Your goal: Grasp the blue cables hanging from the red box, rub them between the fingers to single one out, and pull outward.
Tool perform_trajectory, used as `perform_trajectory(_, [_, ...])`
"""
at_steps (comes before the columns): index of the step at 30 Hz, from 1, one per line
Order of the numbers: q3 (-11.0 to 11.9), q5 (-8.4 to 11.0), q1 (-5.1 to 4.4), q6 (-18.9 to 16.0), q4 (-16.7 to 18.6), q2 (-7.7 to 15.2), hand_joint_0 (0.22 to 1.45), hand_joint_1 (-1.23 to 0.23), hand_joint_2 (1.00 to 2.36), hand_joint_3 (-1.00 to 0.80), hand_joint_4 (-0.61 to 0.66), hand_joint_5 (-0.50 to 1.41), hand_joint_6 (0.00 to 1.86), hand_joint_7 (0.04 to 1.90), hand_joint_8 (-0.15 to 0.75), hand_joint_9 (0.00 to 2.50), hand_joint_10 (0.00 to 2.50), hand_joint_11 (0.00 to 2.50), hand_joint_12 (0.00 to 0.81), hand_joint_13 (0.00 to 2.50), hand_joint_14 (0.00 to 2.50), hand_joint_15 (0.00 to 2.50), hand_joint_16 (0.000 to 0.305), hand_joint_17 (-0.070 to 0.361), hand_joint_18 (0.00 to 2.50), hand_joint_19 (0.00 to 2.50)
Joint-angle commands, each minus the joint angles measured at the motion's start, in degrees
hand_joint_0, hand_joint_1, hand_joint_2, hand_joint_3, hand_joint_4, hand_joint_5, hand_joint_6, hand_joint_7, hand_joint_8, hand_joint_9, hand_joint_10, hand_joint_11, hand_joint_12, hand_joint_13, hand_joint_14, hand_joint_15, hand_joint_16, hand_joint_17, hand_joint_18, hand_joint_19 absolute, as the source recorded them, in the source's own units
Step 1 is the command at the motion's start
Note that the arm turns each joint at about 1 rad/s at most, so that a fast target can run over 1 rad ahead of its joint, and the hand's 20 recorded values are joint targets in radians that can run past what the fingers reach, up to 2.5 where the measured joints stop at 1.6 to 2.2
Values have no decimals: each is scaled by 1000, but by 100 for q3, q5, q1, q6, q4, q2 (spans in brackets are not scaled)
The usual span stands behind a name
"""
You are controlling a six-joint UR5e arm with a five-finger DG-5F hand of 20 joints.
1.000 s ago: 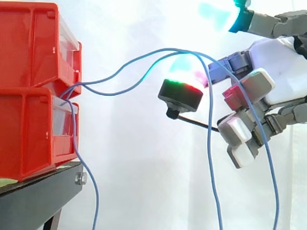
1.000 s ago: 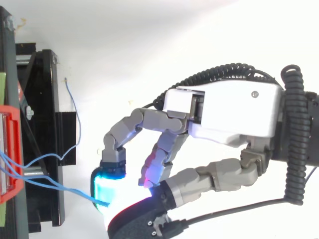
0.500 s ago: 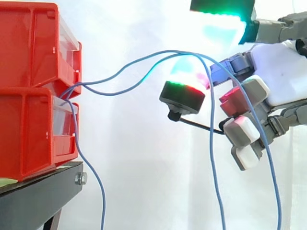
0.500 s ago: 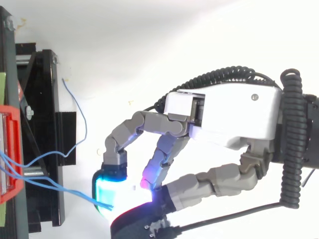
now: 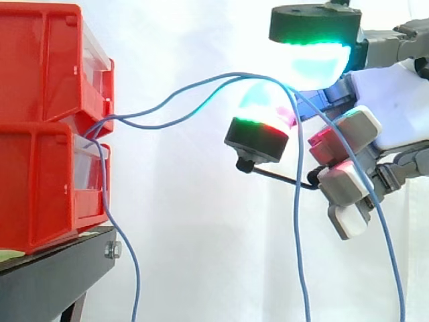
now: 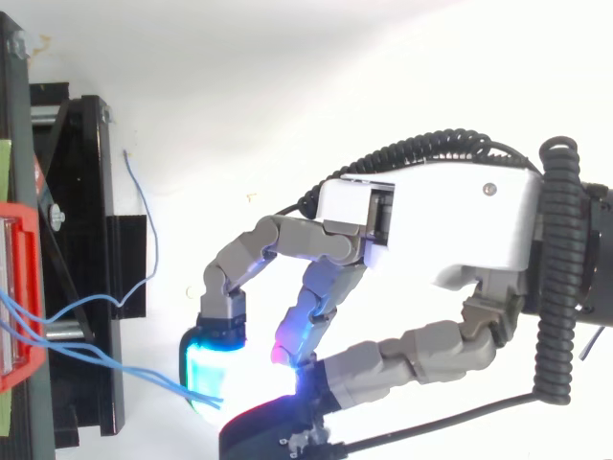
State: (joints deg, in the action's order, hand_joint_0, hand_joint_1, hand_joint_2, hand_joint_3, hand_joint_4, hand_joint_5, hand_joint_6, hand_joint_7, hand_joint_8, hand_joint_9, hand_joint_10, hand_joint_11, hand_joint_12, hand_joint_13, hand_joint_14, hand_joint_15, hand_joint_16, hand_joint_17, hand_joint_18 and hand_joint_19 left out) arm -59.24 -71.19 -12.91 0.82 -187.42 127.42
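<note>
Over the lower glowing pad of the hand (image 5: 402,100), two thin blue cables (image 5: 231,76) are draped. The fingers are curled, with one green-lit fingertip (image 5: 312,30) above the strands and a red-and-green pad (image 5: 258,137) below them. To single out one strand, roll the pads against each other across the cables, not along them, using light pressure. Too firm a pinch probably locks both strands together; too slack a pinch is likely to drop both. Check the separation in the side view before you pull. Pull away from the stacked red plastic bins (image 5: 47,174), in line with the cables' run, so that the strand slides out without dragging the bins on the black stand (image 5: 60,278).

The cables leave the gap between the upper and lower bin, rise in an arch toward the hand, pass over the lower pad, and hang in two loose tails below the fingers. A third blue strand (image 5: 106,201) drops from the bin front, well apart from the hand.
</note>
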Motion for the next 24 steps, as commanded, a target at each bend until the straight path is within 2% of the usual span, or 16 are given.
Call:
perform_trajectory(1, [0,0,7,6,-14,2,715,-896,1016,-259,-49,-187,951,952,345,1152,19,1079,377,1113,27,662,50,112,896,405])
perform_trajectory(3, [0,0,-1,14,-14,2,738,-899,1012,-324,-74,-185,952,951,345,1168,19,1074,373,1136,24,667,49,111,905,399])
perform_trajectory(10, [9,0,-1,14,-14,2,748,-893,1012,-345,-113,-167,953,1040,347,1273,20,1095,374,1169,27,683,47,106,920,417])
perform_trajectory(18, [0,9,-1,23,-23,-7,649,-837,1018,-247,-5,-121,937,1122,362,1408,22,1112,392,1244,27,712,48,108,965,467])
perform_trajectory(24, [9,35,-28,49,-146,-7,593,-788,1012,-203,37,-100,930,1073,411,1541,24,1089,441,1331,25,696,58,131,1070,422])
